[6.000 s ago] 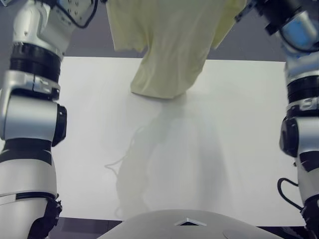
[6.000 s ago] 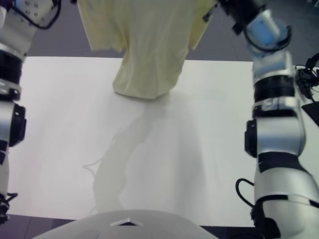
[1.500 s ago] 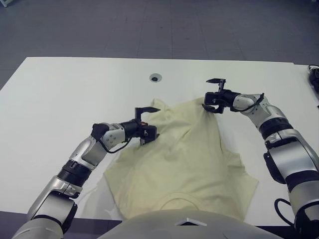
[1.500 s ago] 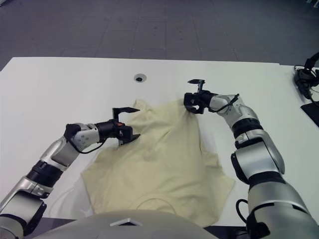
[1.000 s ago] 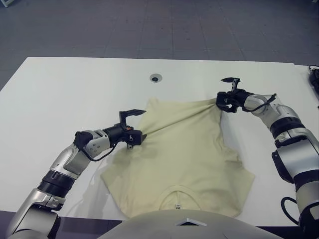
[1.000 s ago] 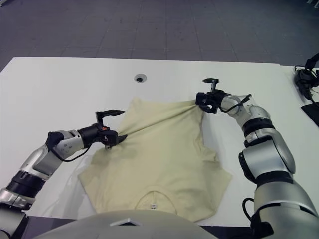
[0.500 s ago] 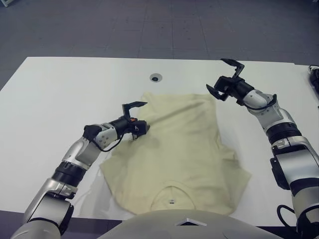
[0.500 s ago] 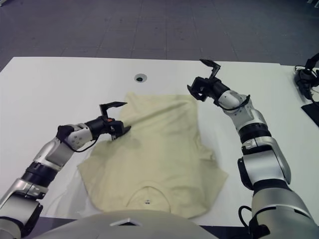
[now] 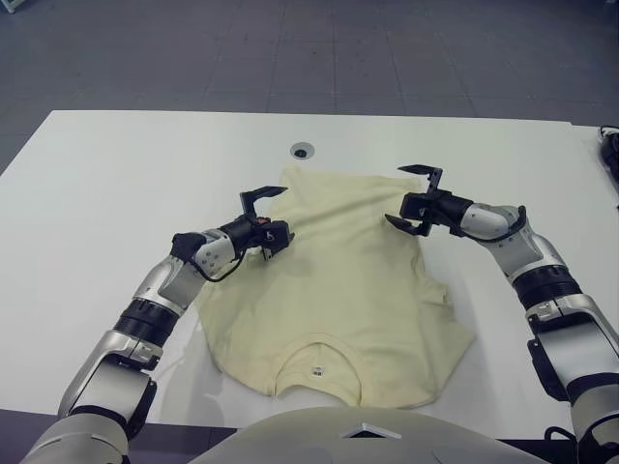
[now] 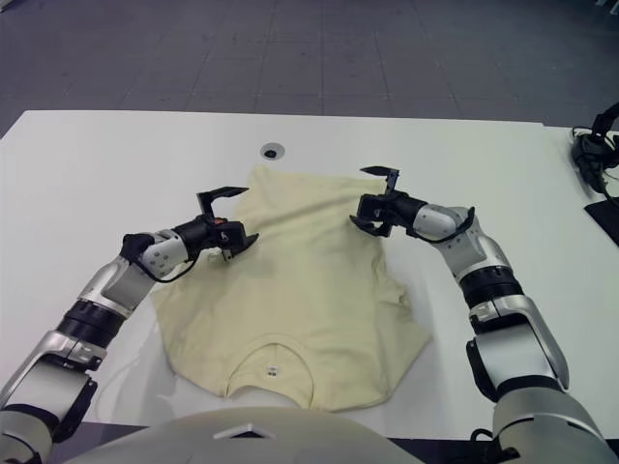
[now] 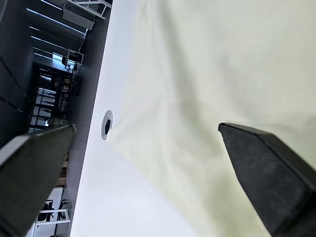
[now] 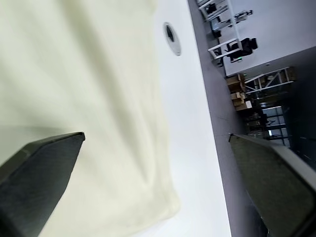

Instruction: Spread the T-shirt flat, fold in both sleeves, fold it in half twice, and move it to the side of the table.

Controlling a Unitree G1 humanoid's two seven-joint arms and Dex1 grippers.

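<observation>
The left pincer [image 9: 281, 215] and the right pincer [image 9: 394, 193] both stand with fingers spread wide and nothing between them. Nearest the robot, the pale yellow T-shirt [image 9: 338, 290] lies on the white bench [image 9: 116, 174] with its collar [image 9: 319, 360] at the near edge, opening upward. The body of the shirt spreads away from there, mostly flat, with some wrinkles along its right side. Farther on, the left pincer hangs at the shirt's left edge. The right pincer is over the far right part, close to the hem. Whether either touches the cloth cannot be told. Just beyond the far hem is a small round hole [image 9: 302, 150] in the bench top, and past the bench's far edge lies a grey tiled floor [image 9: 319, 48].
</observation>
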